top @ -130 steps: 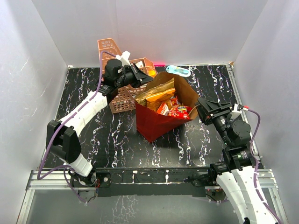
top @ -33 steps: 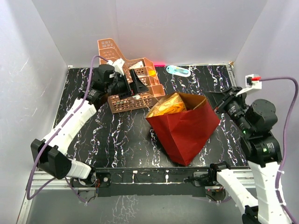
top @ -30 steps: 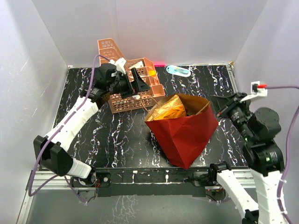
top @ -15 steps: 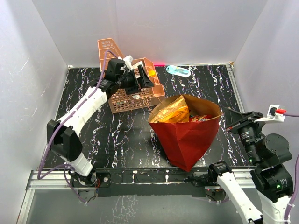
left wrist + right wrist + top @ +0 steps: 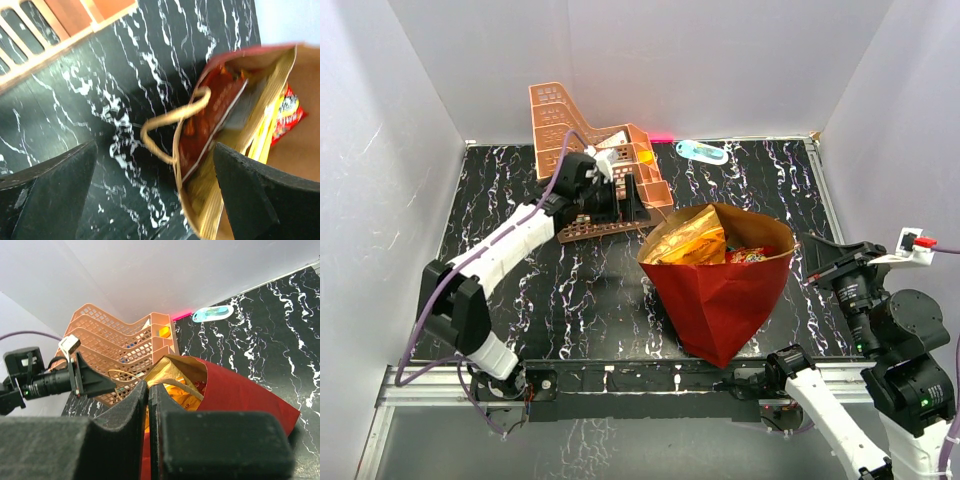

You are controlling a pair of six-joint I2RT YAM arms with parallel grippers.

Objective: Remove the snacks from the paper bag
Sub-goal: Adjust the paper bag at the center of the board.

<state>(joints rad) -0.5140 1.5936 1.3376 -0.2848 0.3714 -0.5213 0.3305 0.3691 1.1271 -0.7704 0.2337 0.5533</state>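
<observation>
Obs.: paper bag (image 5: 720, 295) hangs tilted over mid-worktop (image 5: 570, 290) from the right end effector, mouth up and leaning toward the peach rack (image 5: 590, 130) behind and left of it. No snacks are out; all that show are inside the bag. The tan-gold chip bag (image 5: 685, 240) stands proud at the left of the mouth, and a red packet (image 5: 750, 255) lies lower, right of it.

Right end effector (image 5: 148, 386): at the bag's right rim, fingers pressed together. It appears to be pinching the right-side handle (image 5: 182, 385), though the contact itself is hidden.

Left end effector (image 5: 155, 150): fingers spread wide, empty, just left of the bag's mouth. The near twine handle (image 5: 143, 135) loops between them.

Step in hand (judged): left arm goes in for the gold bag.

How to do it well:
- Right arm holds steady. The bag hangs from it and may swing.
- Keep the left fingers clear of the near handle loop, or they will lift the bag instead.
- Close on the packet's crimped top edge, since the puffed belly will likely slip.
- Draw out along the bag's mouth axis, away from its rim.
</observation>
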